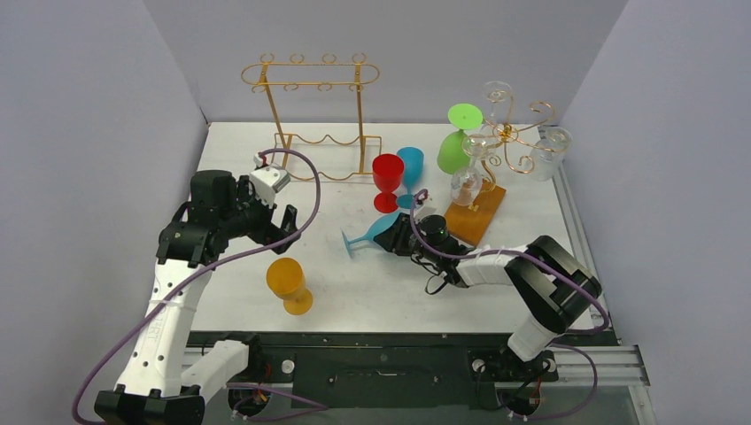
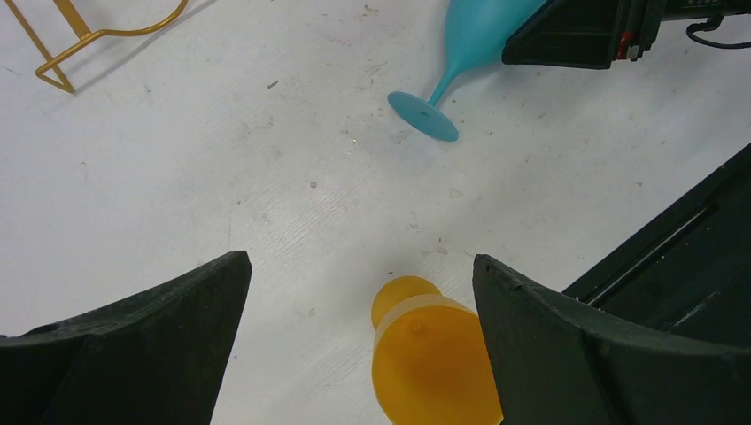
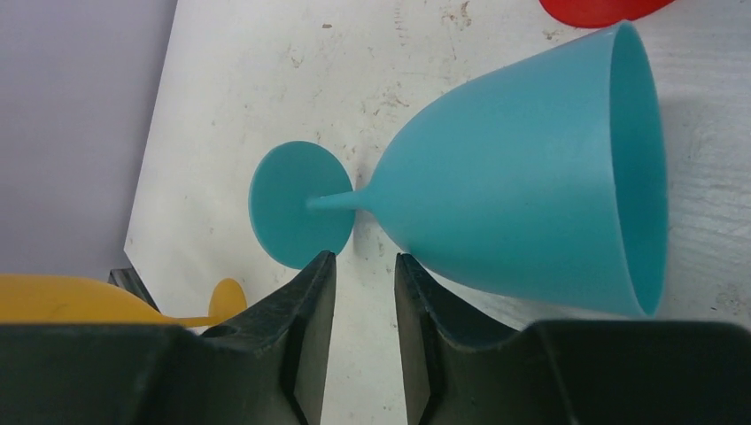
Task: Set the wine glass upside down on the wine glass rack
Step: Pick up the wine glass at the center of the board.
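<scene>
I am aiming the right end effector [image 3: 363,258], narrow and holding nothing, at the stem of the lying blue wine glass [image 3: 522,177]; I am judging that a grip near the bowl is safest.

Scuffed white tabletop [image 1: 372,283] between plain lavender-grey walls [image 1: 89,106] on three sides

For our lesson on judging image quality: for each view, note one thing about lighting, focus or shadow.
Top external: the light is even and soft, yet the clear glasses are hard to make out. Left wrist: the orange glass, close to the lens, looks slightly soft. Right wrist: the teal glass is sharp and casts a soft shadow; the claw fingers are near-black, without detail.
</scene>
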Available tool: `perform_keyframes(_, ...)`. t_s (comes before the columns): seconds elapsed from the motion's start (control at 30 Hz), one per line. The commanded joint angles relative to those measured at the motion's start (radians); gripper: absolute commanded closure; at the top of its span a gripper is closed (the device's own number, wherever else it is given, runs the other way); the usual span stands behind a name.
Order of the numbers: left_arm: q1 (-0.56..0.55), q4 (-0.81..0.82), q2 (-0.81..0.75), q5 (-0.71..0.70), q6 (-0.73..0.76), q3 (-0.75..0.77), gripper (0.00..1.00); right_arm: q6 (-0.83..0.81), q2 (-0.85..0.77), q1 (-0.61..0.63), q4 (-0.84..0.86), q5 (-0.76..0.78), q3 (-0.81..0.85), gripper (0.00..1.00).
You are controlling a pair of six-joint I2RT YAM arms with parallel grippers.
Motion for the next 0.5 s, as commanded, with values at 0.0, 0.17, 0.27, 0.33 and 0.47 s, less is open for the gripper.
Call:
perform_keyframes(0.0,-0.008,0.026,-0.021,-0.005,0.018,0.000,0.06,-0.020,-0.074,-0.005,0.034,-0.002,-0.011,0.69)
perform_keyframes(0.17,-0.034,0.036,-0.018,-0.007,0.014,-0.024,0.06,-0.161,-0.302,0.002,-0.231,0.170,-0.036,0.53)
perform_keyframes(0.27,-0.041,0.044,-0.012,-0.016,0.012,-0.028,0.06,-0.223,-0.400,-0.010,-0.320,0.217,-0.039,0.46)
perform_keyframes(0.33,-0.043,0.043,-0.009,-0.014,0.012,-0.023,0.06,-0.255,-0.413,-0.023,-0.351,0.247,-0.029,0.42)
perform_keyframes(0.47,-0.046,0.032,-0.002,-0.013,0.016,-0.004,0.06,-0.292,-0.361,-0.069,-0.341,0.191,-0.012,0.38)
